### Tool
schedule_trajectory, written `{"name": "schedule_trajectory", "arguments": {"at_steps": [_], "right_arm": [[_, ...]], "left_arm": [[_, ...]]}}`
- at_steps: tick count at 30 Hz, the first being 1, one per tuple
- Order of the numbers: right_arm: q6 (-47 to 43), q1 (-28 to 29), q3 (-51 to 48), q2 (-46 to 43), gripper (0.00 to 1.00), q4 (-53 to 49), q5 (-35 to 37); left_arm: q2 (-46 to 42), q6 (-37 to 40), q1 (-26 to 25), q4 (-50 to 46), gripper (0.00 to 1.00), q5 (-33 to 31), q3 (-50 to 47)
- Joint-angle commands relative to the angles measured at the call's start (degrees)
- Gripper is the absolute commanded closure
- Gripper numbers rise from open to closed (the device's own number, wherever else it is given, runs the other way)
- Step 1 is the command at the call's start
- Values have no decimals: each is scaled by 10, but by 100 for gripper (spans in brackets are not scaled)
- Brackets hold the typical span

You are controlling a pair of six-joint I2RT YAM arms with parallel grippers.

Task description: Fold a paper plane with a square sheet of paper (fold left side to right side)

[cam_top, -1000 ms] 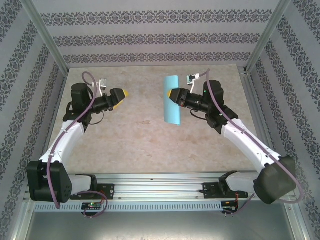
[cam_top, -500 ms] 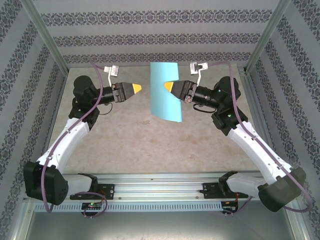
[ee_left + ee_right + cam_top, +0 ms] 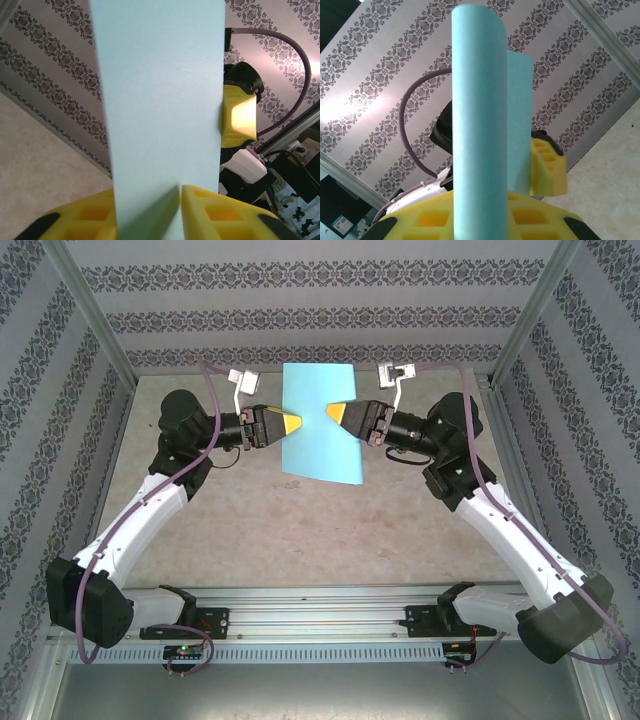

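The square sheet of paper [image 3: 318, 455] is turquoise-blue and hangs upright in the air above the far middle of the table, slightly curved. My left gripper [image 3: 291, 424] is closing on its left edge, and in the left wrist view the sheet [image 3: 160, 100] rises from between the yellow fingers [image 3: 210, 210] of that gripper [image 3: 147, 192]. My right gripper [image 3: 334, 414] is shut on the right edge. In the right wrist view the curled sheet [image 3: 477, 125] stands between the jaws of that gripper [image 3: 479, 197], with the left gripper's yellow finger [image 3: 547, 167] behind it.
The beige table [image 3: 300, 530] lies below the raised sheet. Patterned walls [image 3: 320, 310] close the back and both sides, with metal posts [image 3: 90, 320] at the corners. An aluminium rail [image 3: 320, 605] runs along the near edge by the arm bases.
The right gripper raised the sheet higher and turned it broadside. The left arm swung in toward it and is closing on the sheet's left edge.
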Motion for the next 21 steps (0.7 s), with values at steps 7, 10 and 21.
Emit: {"name": "schedule_trajectory", "arguments": {"at_steps": [7, 10, 21], "right_arm": [[-49, -48, -33, -37, 58, -74, 49], [-106, -72, -35, -57, 43, -180, 102], [-207, -169, -107, -130, 13, -464, 354]], "left_arm": [[-1, 89, -6, -121, 100, -34, 30], [8, 137, -5, -193, 100, -61, 29], [110, 265, -4, -394, 100, -253, -24]]}}
